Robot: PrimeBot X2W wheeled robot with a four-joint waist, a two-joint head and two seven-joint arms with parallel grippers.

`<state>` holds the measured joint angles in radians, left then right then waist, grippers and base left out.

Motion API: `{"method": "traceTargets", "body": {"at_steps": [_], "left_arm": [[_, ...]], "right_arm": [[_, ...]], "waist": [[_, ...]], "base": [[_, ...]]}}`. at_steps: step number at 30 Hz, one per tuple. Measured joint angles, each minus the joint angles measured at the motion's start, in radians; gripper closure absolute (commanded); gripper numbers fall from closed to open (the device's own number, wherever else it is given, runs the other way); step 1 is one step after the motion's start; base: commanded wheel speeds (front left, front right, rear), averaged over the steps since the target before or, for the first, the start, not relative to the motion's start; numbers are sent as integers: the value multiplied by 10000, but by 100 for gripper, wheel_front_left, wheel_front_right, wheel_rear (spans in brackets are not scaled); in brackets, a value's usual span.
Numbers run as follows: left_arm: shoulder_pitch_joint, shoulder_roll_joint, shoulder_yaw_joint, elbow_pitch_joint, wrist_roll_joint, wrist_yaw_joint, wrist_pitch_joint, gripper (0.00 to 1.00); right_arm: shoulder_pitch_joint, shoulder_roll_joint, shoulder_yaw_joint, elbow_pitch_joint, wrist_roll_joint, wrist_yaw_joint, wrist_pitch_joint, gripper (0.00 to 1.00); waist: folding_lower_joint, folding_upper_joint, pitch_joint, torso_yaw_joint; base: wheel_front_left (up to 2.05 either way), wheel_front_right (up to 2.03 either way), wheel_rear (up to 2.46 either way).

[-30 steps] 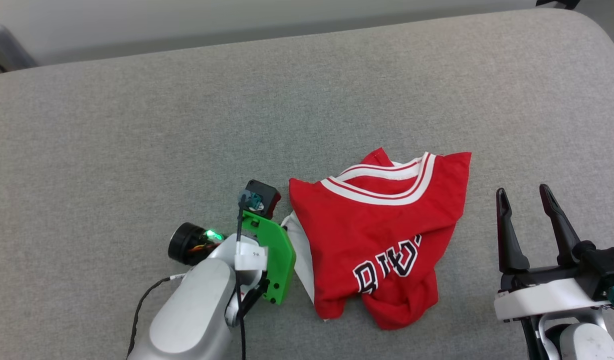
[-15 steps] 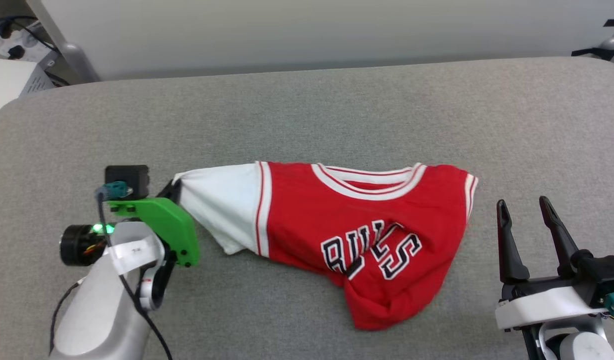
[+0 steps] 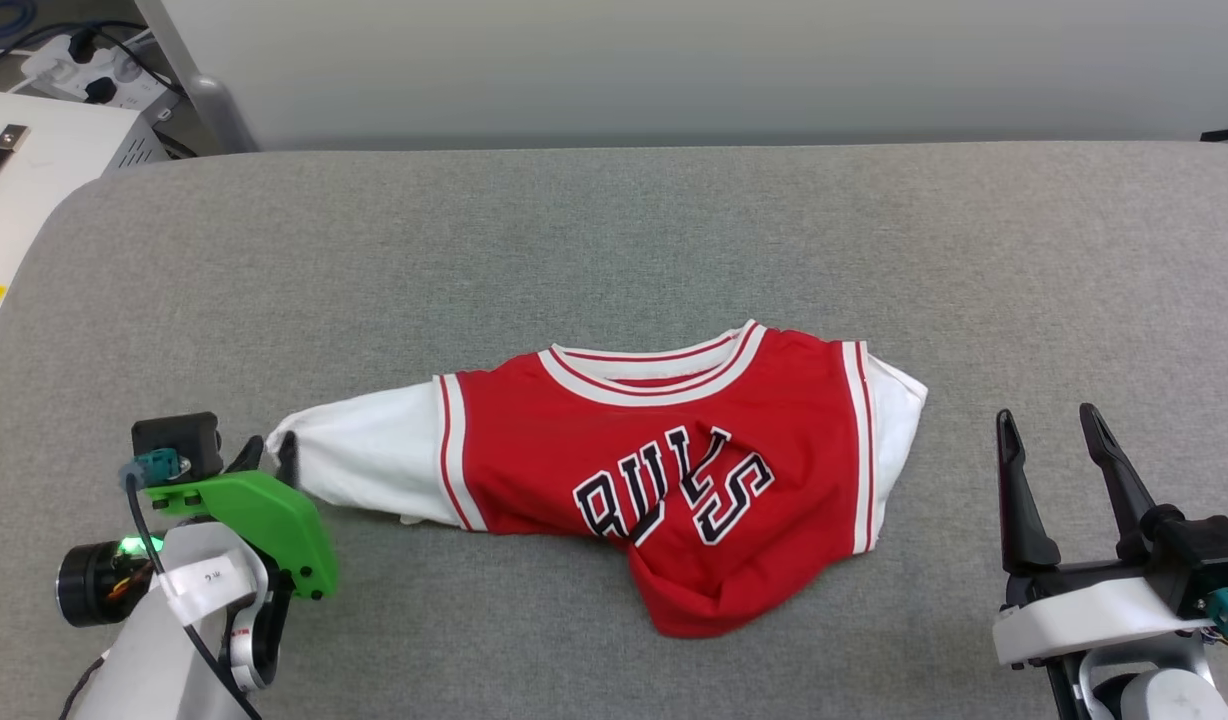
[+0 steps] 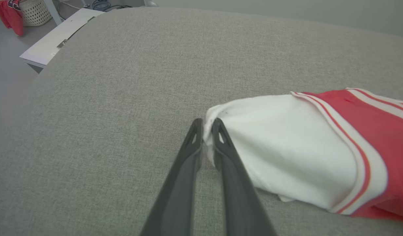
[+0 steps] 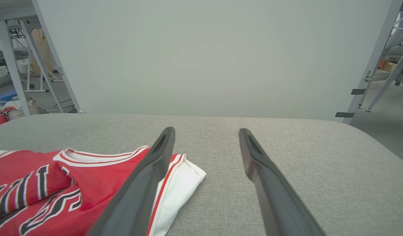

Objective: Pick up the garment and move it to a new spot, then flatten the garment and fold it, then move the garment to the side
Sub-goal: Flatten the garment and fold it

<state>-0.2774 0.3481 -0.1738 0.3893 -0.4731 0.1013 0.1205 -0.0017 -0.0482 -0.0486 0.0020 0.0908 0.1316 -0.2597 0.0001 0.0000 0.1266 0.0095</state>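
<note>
Left pincer of mine sits low over the grey padded counter, its dark fingers a sliver apart with the tip of a white sleeve between them; whether they pinch it I cannot tell. The garment, a red jersey, lies lettering-up mid-counter, its hem bunched. My right pincer hovers just beside it, fingers wide apart, empty.

The garment lies on the middle of the bench, one sleeve stretched leftward — its end between the fingers of the left gripper. The right gripper sits to the garment's right, near but apart.
</note>
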Motion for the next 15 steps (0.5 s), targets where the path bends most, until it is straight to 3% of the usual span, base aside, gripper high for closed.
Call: {"method": "traceTargets", "body": {"at_steps": [7, 12, 15], "left_arm": [[-19, -173, -274, 13, 483, -92, -1569, 0], [106, -364, -568, -738, 685, -399, -2947, 0], [823, -713, -748, -1588, 957, -205, -3588, 0]], "right_arm": [[0, 2, -96, 134, -86, 0, 0, 0], [22, -2, -173, 222, -58, 0, 0, 0], [250, -263, -105, 698, 115, 0, 36, 0]], "waist": [[0, 0, -160, 163], [0, 0, -400, 274], [-1, 0, -615, 449]], "base": [[0, 0, 0], [0, 0, 0], [0, 0, 0]]}}
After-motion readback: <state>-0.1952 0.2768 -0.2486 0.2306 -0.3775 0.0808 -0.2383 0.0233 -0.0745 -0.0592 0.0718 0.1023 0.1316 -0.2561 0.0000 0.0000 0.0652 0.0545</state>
